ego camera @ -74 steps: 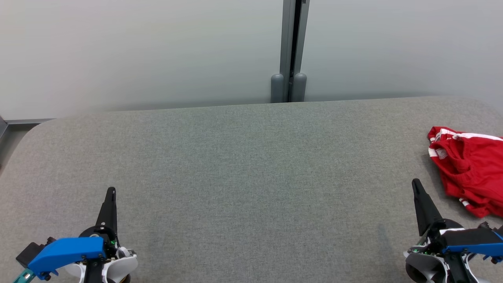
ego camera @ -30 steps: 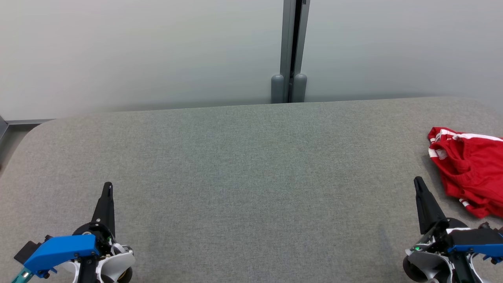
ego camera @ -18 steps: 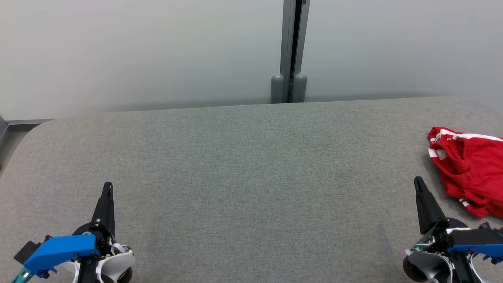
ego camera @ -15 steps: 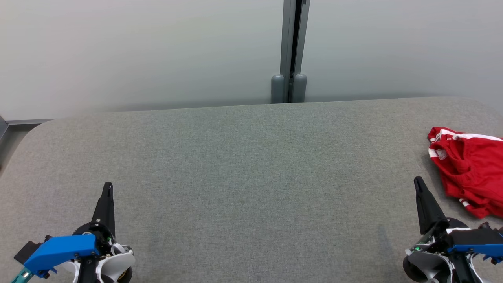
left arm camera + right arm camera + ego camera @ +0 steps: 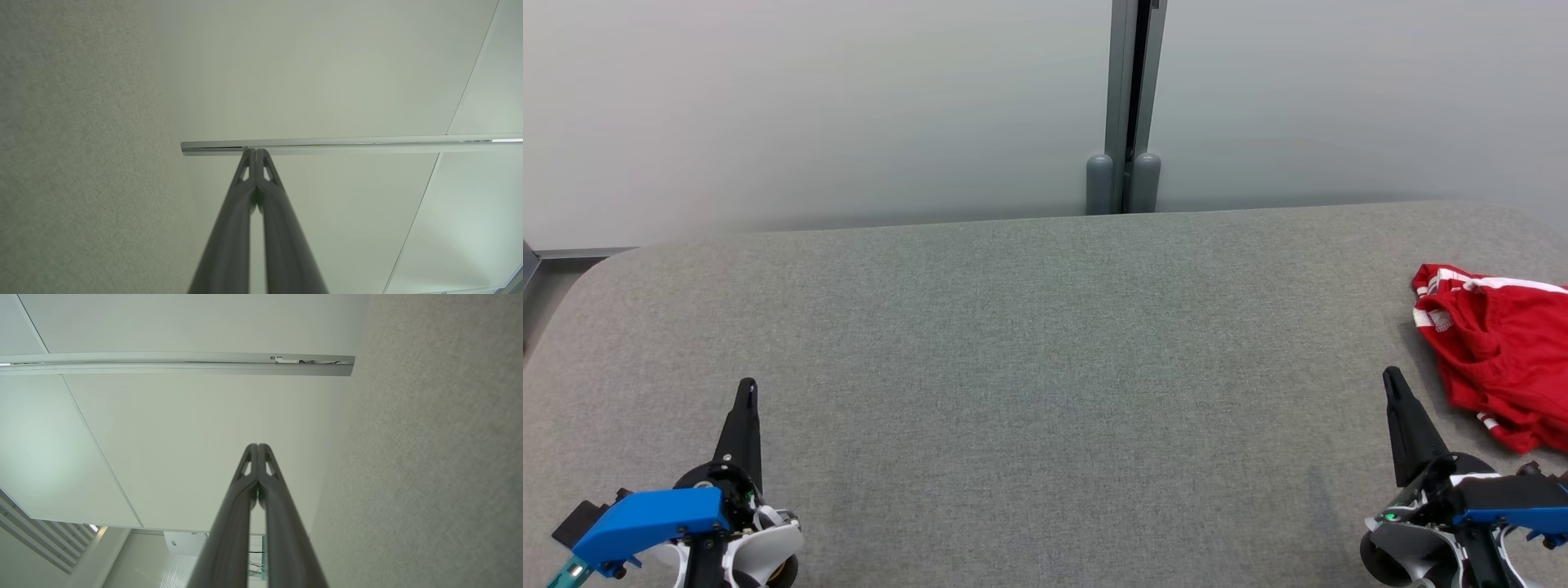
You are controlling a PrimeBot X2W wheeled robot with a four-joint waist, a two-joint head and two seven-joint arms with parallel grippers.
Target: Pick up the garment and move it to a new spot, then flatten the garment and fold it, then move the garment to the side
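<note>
A red garment (image 5: 1499, 351) with white trim lies folded at the far right of the grey felt table (image 5: 1029, 343), cut off by the head view's right edge. My right gripper (image 5: 1390, 378) stands shut just left of the garment, apart from it, holding nothing. At the lower left my left gripper (image 5: 747, 387) is shut and empty too. In the left wrist view the left gripper (image 5: 255, 152) has its fingers pressed together against the pale wall. The right gripper (image 5: 258, 447) in the right wrist view looks the same.
A pale wall with a grey vertical post (image 5: 1129, 106) rises behind the table's far edge. The table's rounded left corner (image 5: 596, 269) drops off to a floor strip. Grey felt runs wide between the two grippers.
Both grippers shifted slightly early on, the left one higher and to the left. Over the last second nothing has moved, and the garment lies as before.
</note>
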